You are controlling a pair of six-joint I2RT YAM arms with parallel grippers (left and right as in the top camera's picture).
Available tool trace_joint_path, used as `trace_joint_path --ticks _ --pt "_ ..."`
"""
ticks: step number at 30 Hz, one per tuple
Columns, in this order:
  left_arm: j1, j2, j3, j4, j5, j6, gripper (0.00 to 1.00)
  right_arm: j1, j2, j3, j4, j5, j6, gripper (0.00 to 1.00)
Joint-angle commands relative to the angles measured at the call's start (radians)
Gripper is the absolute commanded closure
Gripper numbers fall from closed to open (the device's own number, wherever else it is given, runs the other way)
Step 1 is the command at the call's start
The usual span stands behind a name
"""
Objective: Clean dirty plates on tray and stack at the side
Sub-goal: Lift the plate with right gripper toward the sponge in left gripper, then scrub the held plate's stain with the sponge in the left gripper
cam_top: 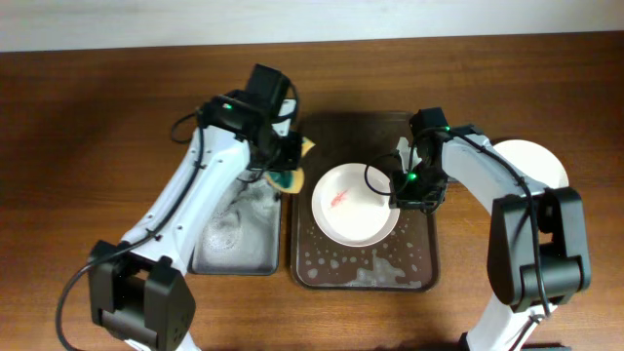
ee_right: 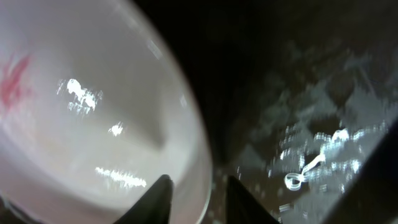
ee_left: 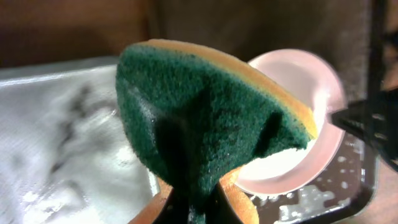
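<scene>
One white plate (cam_top: 363,219) with a red smear (cam_top: 339,199) lies on the dark brown tray (cam_top: 419,263). My right gripper (cam_top: 408,195) is closing on the plate's right rim, one finger over the inside and one outside; the right wrist view shows this gripper (ee_right: 200,194), the plate (ee_right: 93,124) and the smear (ee_right: 15,84). My left gripper (cam_top: 286,168) is shut on a green and yellow sponge (ee_left: 205,118), held above the tray's left edge, just left of the plate (ee_left: 311,81). Clean white plates (cam_top: 534,161) sit stacked at the right.
A grey sponge tray (cam_top: 234,234) with foam lies left of the brown tray. Soapy water spots cover the brown tray's front part (cam_top: 361,268). The wooden table stretches all round.
</scene>
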Motion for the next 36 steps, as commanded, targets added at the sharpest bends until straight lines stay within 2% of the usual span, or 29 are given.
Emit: trace_joint_path --ticks 1,3,7,9,11,12,15,16,18,20,23,24,26,27,28,32,36 --pt "-0.060 0.020 0.004 0.060 0.023 -0.027 1.00 -0.005 0.031 -0.004 0.020 0.013 0.043 0.82" --pt "-0.084 0.063 -0.006 0.099 0.036 -0.050 1.00 -0.005 0.034 -0.004 0.038 0.017 0.048 0.96" --pt "-0.156 0.210 -0.006 0.163 0.082 -0.167 1.00 -0.005 0.036 -0.004 0.047 0.102 0.145 0.96" --pt "-0.181 0.269 -0.006 0.197 0.114 -0.188 1.00 -0.005 0.036 -0.004 0.050 0.102 0.143 0.96" --pt "-0.209 0.341 -0.006 0.256 0.144 -0.274 1.00 -0.004 0.036 -0.004 0.045 0.098 0.140 0.96" --pt "-0.222 0.392 -0.006 0.317 0.238 -0.286 1.00 -0.003 0.036 -0.004 0.040 0.098 0.140 0.96" --pt "-0.221 0.496 -0.006 0.323 0.244 -0.321 1.00 -0.003 0.036 -0.004 0.030 0.098 0.140 0.96" --pt "-0.221 0.510 -0.006 0.307 0.209 -0.294 1.00 -0.003 0.036 -0.004 0.026 0.098 0.140 0.96" --pt "-0.216 0.520 -0.005 0.165 -0.060 -0.298 1.00 -0.003 0.036 -0.004 0.026 0.098 0.140 0.96" --pt "-0.185 0.519 0.032 0.017 -0.235 -0.311 1.00 -0.003 0.036 -0.004 0.022 0.098 0.141 0.96" --pt "-0.129 0.519 0.174 -0.161 -0.370 -0.323 1.00 -0.003 0.036 -0.004 0.014 0.098 0.141 0.96" --pt "-0.119 0.519 0.208 -0.185 -0.375 -0.323 1.00 -0.003 0.036 -0.004 0.014 0.098 0.141 0.96" --pt "-0.118 0.519 0.217 -0.145 -0.285 -0.323 1.00 -0.003 0.036 -0.004 0.014 0.098 0.141 0.96" --pt "-0.125 0.520 0.201 -0.093 -0.182 -0.323 1.00 -0.003 0.036 -0.004 0.014 0.098 0.141 0.96" --pt "-0.146 0.520 0.163 0.014 -0.011 -0.323 1.00 -0.003 0.036 -0.004 0.014 0.098 0.141 0.96" --pt "-0.243 0.520 0.059 0.263 0.327 -0.323 1.00 -0.003 0.036 -0.004 0.014 0.098 0.141 0.96" --pt "-0.305 0.520 0.051 0.321 0.491 -0.323 1.00 -0.003 0.036 -0.004 0.014 0.098 0.141 0.96"
